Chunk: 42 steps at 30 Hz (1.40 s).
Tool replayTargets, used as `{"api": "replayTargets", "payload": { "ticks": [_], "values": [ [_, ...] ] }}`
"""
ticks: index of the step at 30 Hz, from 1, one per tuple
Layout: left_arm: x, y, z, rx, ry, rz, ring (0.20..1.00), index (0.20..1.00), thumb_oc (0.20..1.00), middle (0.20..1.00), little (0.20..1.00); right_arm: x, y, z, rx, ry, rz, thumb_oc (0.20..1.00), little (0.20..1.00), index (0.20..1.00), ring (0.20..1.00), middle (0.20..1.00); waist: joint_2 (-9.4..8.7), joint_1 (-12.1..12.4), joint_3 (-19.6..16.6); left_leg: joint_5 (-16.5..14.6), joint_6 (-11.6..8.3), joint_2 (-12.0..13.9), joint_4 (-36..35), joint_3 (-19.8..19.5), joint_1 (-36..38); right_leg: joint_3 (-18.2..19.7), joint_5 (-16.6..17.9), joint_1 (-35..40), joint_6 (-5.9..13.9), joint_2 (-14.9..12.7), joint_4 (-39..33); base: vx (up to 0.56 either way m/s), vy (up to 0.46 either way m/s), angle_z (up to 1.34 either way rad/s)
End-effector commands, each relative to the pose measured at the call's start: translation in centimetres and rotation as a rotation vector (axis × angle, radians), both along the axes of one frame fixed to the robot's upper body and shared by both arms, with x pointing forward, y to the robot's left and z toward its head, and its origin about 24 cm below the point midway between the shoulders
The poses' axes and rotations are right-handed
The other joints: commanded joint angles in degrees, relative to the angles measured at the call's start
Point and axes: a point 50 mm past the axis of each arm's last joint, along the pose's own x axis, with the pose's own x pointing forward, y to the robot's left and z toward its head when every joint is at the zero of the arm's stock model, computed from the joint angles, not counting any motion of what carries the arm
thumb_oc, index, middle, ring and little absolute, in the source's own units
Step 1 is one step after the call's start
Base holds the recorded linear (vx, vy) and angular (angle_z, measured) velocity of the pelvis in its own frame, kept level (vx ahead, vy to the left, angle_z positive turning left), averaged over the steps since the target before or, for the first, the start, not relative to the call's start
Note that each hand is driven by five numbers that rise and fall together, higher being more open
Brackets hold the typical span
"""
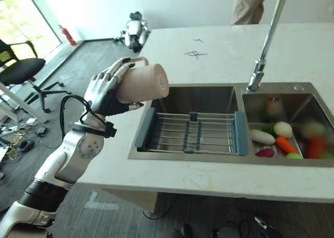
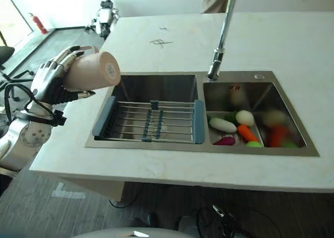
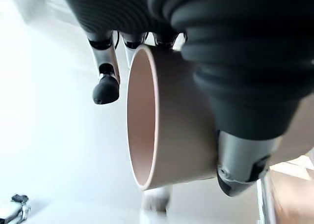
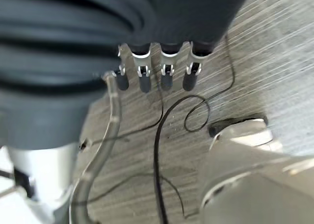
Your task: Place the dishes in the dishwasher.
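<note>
A pale pink cup (image 1: 143, 83) lies on its side in my left hand (image 1: 104, 92), whose fingers and thumb curl round it. It hangs in the air over the white counter's left edge (image 1: 112, 159), just left of the sink, its base facing the sink. The left wrist view shows the cup's open mouth (image 3: 142, 121) between thumb and fingers. A blue-ended wire rack (image 1: 190, 131) spans the left basin. My right hand (image 4: 167, 71) hangs over the grey floor, fingers straight and holding nothing.
The right basin (image 1: 313, 105) holds toy vegetables (image 1: 284, 139). A tall faucet (image 1: 266, 39) rises behind the sink. A person (image 1: 250, 6) stands beyond the counter. Another robot (image 1: 134, 32) and an office chair (image 1: 21, 68) are on the floor at left.
</note>
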Motion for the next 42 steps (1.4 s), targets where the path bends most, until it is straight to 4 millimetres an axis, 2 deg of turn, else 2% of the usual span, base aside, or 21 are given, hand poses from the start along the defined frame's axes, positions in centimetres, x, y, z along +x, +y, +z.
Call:
{"api": "replayTargets", "payload": {
  "ticks": [1, 4, 6, 8, 9, 11, 14, 15, 18, 19, 23, 26, 29, 31, 32, 33, 34, 35, 36, 39, 42],
  "values": [
    [-1.3, 0.7, 4.3, -0.173, -0.265, -0.047, 0.2, 0.2, 0.2, 0.2, 0.2, -0.3, -0.2, 0.0, -0.033, 0.025, 0.126, 1.0, 1.0, 1.0, 1.0, 1.0, -0.13, 0.88, 0.7, -6.01, -6.33, 6.67, 6.97, -1.95, -0.61, -1.35, 2.45, 2.53, 6.31, -3.49, -4.54, -0.04, -0.115, 0.31],
    [-2.0, 0.9, 3.8, -0.318, -0.292, -0.113, 0.2, 0.2, 0.2, 0.2, 0.2, -0.6, -0.1, -0.1, -0.04, 0.044, 0.187, 1.0, 1.0, 1.0, 1.0, 1.0, -0.33, 2.17, 1.56, -3.67, -8.9, 9.25, 6.97, -1.59, -1.76, -4.2, 1.78, 4.16, 5.95, -3.14, -4.54, -0.1, -0.121, 0.4],
    [-2.1, 1.1, 4.0, -0.418, -0.326, -0.172, 0.2, 0.2, 0.2, 0.2, 0.2, -0.5, -0.3, -0.1, -0.052, 0.048, 0.182, 1.0, 1.0, 1.0, 1.0, 1.0, -0.38, 2.25, 1.93, -2.06, -10.23, 11.08, 6.97, 0.25, -3.75, -6.15, 1.42, 4.51, 5.85, -3.14, -4.54, -0.19, -0.083, 0.89],
    [-2.0, 1.3, 3.8, -0.565, -0.344, -0.263, 0.2, 0.2, 0.2, 0.2, 0.2, -0.5, -0.9, 0.1, -0.067, 0.052, 0.149, 1.0, 1.0, 1.0, 1.0, 1.0, -0.72, 1.49, 1.86, -1.54, -9.81, 12.2, 6.97, 6.14, -3.02, -9.56, 1.58, 4.59, 5.93, -4.27, -4.54, -0.19, 0.001, 1.56],
    [-1.9, 1.2, 3.6, -0.611, -0.348, -0.306, 0.2, 0.2, 0.2, 0.2, 0.2, -0.4, -1.1, 0.2, -0.073, 0.052, 0.138, 1.0, 1.0, 1.0, 1.0, 1.0, -1.2, 1.06, 1.76, -3.26, -9.32, 11.51, 6.97, 7.78, -0.81, -9.62, 0.94, 5.18, 6.25, -4.76, -4.54, -0.14, 0.08, 1.63],
    [-2.1, 0.7, 3.3, -0.685, -0.362, -0.393, 0.2, 0.2, 0.2, 0.2, 0.2, 0.0, -1.3, 0.3, -0.077, 0.045, 0.12, 1.0, 1.0, 1.0, 1.0, 1.0, -2.31, 0.76, 1.89, -3.73, -7.17, 9.58, 6.97, 10.33, 2.73, -10.24, 1.99, 4.87, 6.02, -6.01, -4.54, -0.2, 0.136, 1.15],
    [-1.9, 0.8, 2.9, -0.814, -0.347, -0.538, 0.2, 0.2, 0.2, 0.2, 0.2, -0.4, -1.8, 0.4, -0.076, 0.044, 0.08, 1.0, 1.0, 1.0, 1.0, 1.0, -2.87, -0.31, 1.0, -1.48, -7.81, 10.69, 6.97, 13.55, 7.22, -12.52, 2.73, 4.38, 5.74, -7.02, -4.54, -0.22, 0.216, 0.85],
    [-1.8, 0.8, 2.8, -0.857, -0.338, -0.586, 0.2, 0.2, 0.2, 0.2, 0.2, -0.5, -1.8, 0.4, -0.078, 0.046, 0.079, 1.0, 1.0, 1.0, 1.0, 1.0, -2.76, -0.64, 0.63, -2.44, -7.85, 10.9, 6.97, 13.87, 7.83, -13.22, 3.04, 4.14, 5.92, -7.3, -4.54, -0.26, 0.372, 1.13],
    [-1.1, 0.6, 1.9, -1.012, -0.27, -0.747, 0.2, 0.2, 0.2, 0.2, 0.2, -0.8, -1.5, 0.2, -0.081, 0.053, 0.089, 1.0, 1.0, 1.0, 1.0, 1.0, -2.28, -1.85, -0.37, -8.78, -7.06, 10.72, 6.97, 14.72, 8.05, -15.02, 5.03, 3.09, 7.49, -9.01, -4.54, -0.22, 0.39, 0.99],
    [-0.7, 0.5, 1.3, -1.097, -0.222, -0.829, 0.2, 0.2, 0.2, 0.2, 0.2, -0.6, -1.2, 0.1, -0.075, 0.053, 0.085, 1.0, 1.0, 1.0, 1.0, 1.0, -2.15, -1.66, -0.58, -11.04, -6.48, 9.39, 6.97, 13.32, 7.59, -15.09, 6.2, 2.64, 8.59, -9.74, -4.54, -0.22, 0.418, 1.31],
    [0.0, -0.6, 0.0, -1.236, -0.075, -1.011, 0.2, 0.2, 0.2, 0.2, 0.2, 0.4, 0.5, -0.2, -0.052, 0.046, 0.12, 1.0, 1.0, 1.0, 1.0, 1.0, -2.14, 0.51, -0.22, -13.14, -3.96, 5.57, 6.97, 9.32, 6.17, -15.99, 10.01, 1.21, 12.14, -13.1, -4.54, -0.22, 0.382, 0.54],
    [0.3, -1.3, -0.5, -1.294, -0.004, -1.098, 0.2, 0.2, 0.2, 0.2, 0.2, 1.0, 1.3, -0.3, -0.043, 0.046, 0.134, 1.0, 1.0, 1.0, 1.0, 1.0, -2.06, 1.72, 0.1, -13.65, -2.65, 4.13, 6.97, 8.4, 6.0, -16.63, 11.81, 0.98, 12.69, -14.89, -4.54, -0.12, 0.21, 0.28],
    [0.9, -2.3, -1.7, -1.403, 0.082, -1.197, 0.2, 0.2, 0.2, 0.2, 0.2, 1.8, 1.8, -0.2, -0.045, 0.043, 0.184, 1.0, 1.0, 1.0, 1.0, 1.0, -1.83, 2.32, 0.75, -13.9, -1.01, 2.67, 6.97, 7.02, 5.82, -15.19, 12.97, 0.74, 12.66, -15.66, -4.54, -0.13, 0.251, 0.29],
    [1.3, -2.9, -2.5, -1.394, 0.133, -1.192, 0.2, 0.2, 0.2, 0.2, 0.2, 2.2, 1.7, -0.1, -0.04, 0.03, 0.177, 1.0, 1.0, 1.0, 1.0, 1.0, -1.95, 2.08, 1.13, -13.86, -0.05, 1.66, 6.97, 5.03, 5.62, -11.59, 13.25, 0.6, 12.69, -14.75, -4.54, -0.04, 0.073, 0.52],
    [1.5, -3.4, -3.0, -1.4, 0.177, -1.213, 0.2, 0.2, 0.2, 0.2, 0.2, 2.3, 1.4, 0.0, -0.035, 0.018, 0.149, 1.0, 1.0, 1.0, 1.0, 1.0, -2.48, 1.17, 1.67, -12.45, 0.86, 0.68, 6.97, 3.51, 4.64, -7.79, 13.72, -0.13, 11.69, -13.18, -4.54, 0.01, -0.028, 0.8],
    [1.8, -3.8, -3.6, -1.409, 0.214, -1.234, 0.2, 0.2, 0.2, 0.2, 0.2, 2.2, 1.1, 0.1, -0.032, 0.01, 0.138, 1.0, 1.0, 1.0, 1.0, 1.0, -2.57, 0.14, 2.08, -11.99, 1.28, 0.17, 6.97, 1.25, 4.32, -3.12, 11.85, 0.36, 11.14, -9.77, -4.54, 0.05, -0.049, 1.07],
    [1.8, -4.2, -4.0, -1.415, 0.234, -1.245, 0.2, 0.2, 0.2, 0.2, 0.2, 2.2, 1.0, 0.1, -0.03, 0.002, 0.135, 1.0, 1.0, 1.0, 1.0, 1.0, -2.76, -0.36, 2.1, -11.29, 1.31, -0.17, 6.97, 0.1, 3.73, -0.92, 10.65, 0.91, 10.36, -7.45, -4.54, 0.11, -0.049, 1.45],
    [1.8, -4.3, -4.1, -1.42, 0.239, -1.25, 0.2, 0.2, 0.2, 0.2, 0.2, 2.2, 0.9, 0.1, -0.028, 0.0, 0.136, 1.0, 1.0, 1.0, 1.0, 1.0, -2.81, -0.33, 1.97, -11.14, 1.21, -0.12, 6.97, 0.13, 3.53, -0.99, 10.24, 1.12, 10.09, -6.99, -4.54, 0.24, -0.146, 1.93],
    [1.5, -5.0, -4.8, -1.461, 0.262, -1.278, 0.2, 0.2, 0.2, 0.2, 0.2, 2.6, 0.8, 0.3, -0.026, -0.006, 0.166, 1.0, 1.0, 1.0, 1.0, 1.0, -3.12, -0.12, 1.73, -10.64, 0.68, 0.04, 6.97, 0.3, 3.13, -0.43, 7.94, 2.65, 8.39, -4.33, -4.54, 0.21, -0.139, 1.43],
    [1.3, -5.7, -5.1, -1.494, 0.298, -1.315, 0.2, 0.2, 0.2, 0.2, 0.2, 2.7, 1.0, 0.3, -0.023, 0.003, 0.18, 1.0, 1.0, 1.0, 1.0, 1.0, -3.25, -0.08, 1.84, -10.28, 0.68, 0.11, 6.97, 0.03, 3.3, 0.74, 6.89, 3.48, 7.63, -3.28, -4.54, 0.2, -0.185, 0.09],
    [0.8, -6.4, -5.2, -1.512, 0.298, -1.385, 0.2, 0.2, 0.2, 0.2, 0.2, 3.2, 1.2, 0.3, -0.025, 0.01, 0.219, 1.0, 1.0, 1.0, 1.0, 1.0, -3.58, 0.63, 2.17, -9.6, 0.11, 0.74, 6.97, 0.85, 3.96, -0.07, 5.9, 4.09, 6.76, -2.83, -4.54, 0.17, -0.243, 0.05]
  ]
}}
